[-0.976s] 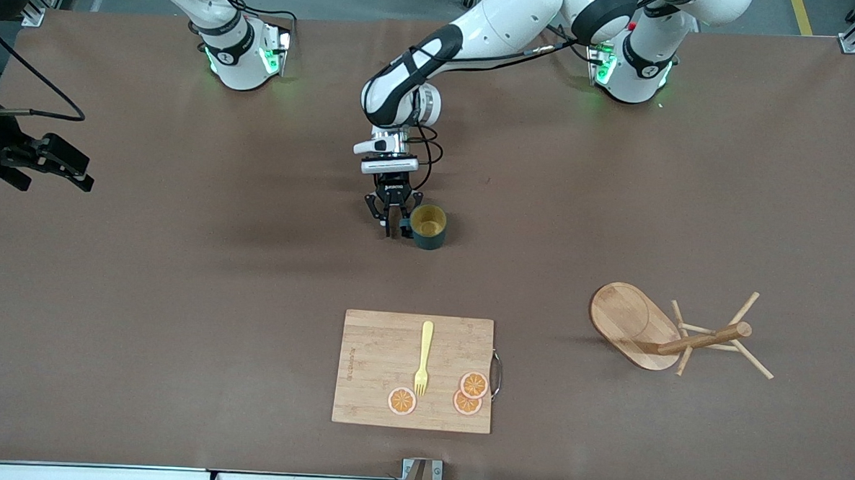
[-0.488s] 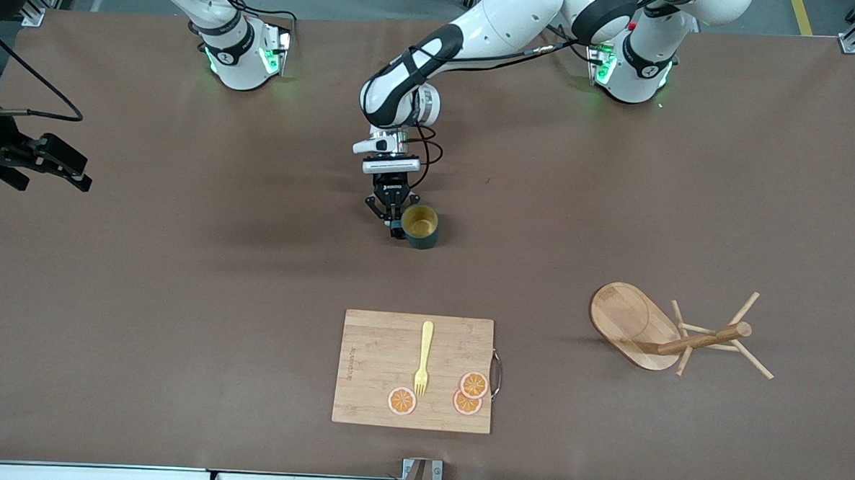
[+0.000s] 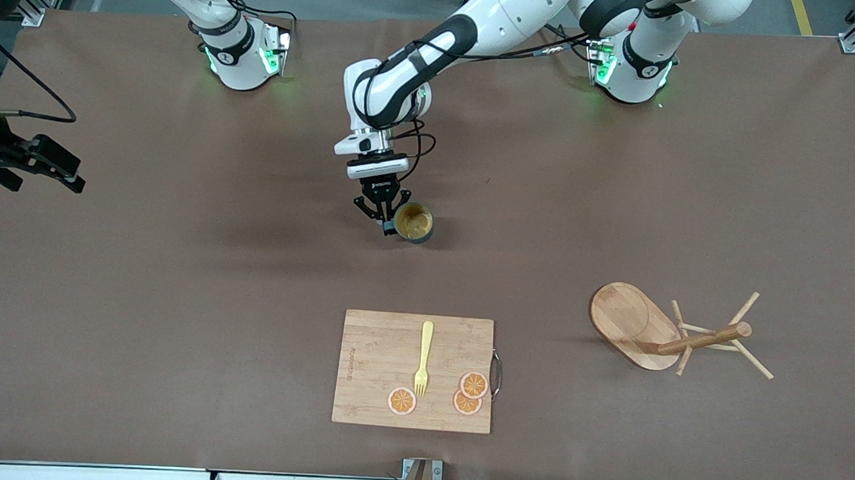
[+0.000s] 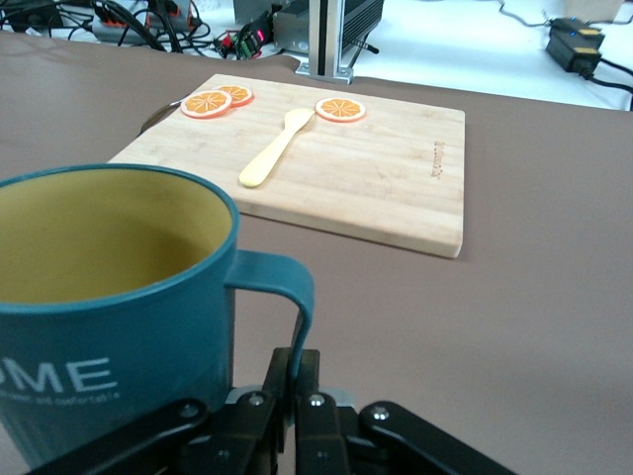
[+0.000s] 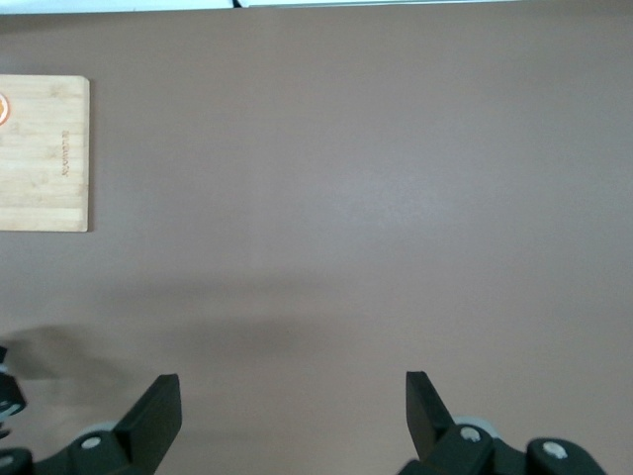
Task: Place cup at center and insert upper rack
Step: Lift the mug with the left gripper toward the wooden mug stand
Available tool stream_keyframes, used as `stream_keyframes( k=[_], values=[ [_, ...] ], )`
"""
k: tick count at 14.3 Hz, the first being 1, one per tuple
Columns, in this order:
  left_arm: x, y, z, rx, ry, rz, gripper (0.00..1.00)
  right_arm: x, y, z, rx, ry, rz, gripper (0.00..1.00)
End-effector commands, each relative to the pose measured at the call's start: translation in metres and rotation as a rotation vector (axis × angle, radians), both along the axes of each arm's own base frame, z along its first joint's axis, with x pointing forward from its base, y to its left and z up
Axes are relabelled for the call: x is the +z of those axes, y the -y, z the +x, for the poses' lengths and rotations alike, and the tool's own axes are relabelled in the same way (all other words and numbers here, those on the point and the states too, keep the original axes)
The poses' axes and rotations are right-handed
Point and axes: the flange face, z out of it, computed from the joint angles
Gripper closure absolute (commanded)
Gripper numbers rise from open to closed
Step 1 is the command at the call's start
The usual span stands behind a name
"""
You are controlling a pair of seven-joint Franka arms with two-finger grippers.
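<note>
The dark teal cup (image 3: 414,222) with a mustard inside is upright near the table's middle; whether it touches the table does not show. My left gripper (image 3: 385,220) is shut on its handle (image 4: 289,297), and the cup's white lettering shows in the left wrist view (image 4: 109,287). The wooden mug tree (image 3: 672,331) lies on its side toward the left arm's end, its pegs (image 3: 743,355) sticking out and its oval base (image 3: 630,319) tipped up. My right gripper (image 3: 69,174) is open and empty at the right arm's end, over bare table (image 5: 294,396).
A bamboo cutting board (image 3: 413,369) lies nearer the front camera than the cup, carrying a yellow fork (image 3: 423,357) and three orange slices (image 3: 468,393). It also shows in the left wrist view (image 4: 336,158) and the right wrist view (image 5: 40,153).
My left gripper has carried the cup a little toward the right arm's end of the table. The right gripper has drifted slightly; the mug tree and board have not moved.
</note>
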Motion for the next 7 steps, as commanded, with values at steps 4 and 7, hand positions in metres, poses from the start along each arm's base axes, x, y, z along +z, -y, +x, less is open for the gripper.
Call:
stream_keyframes(
  k=[4, 7],
  values=[
    [0.113, -0.014, 0.055, 0.108, -0.191, -0.153, 1.0, 0.007, 0.008, -0.006, -0.008, 0.008, -0.009, 0.0],
    [0.18, -0.043, 0.089, 0.179, -0.32, -0.261, 1.0, 0.007, 0.01, -0.017, -0.007, -0.079, -0.004, 0.0]
  ],
)
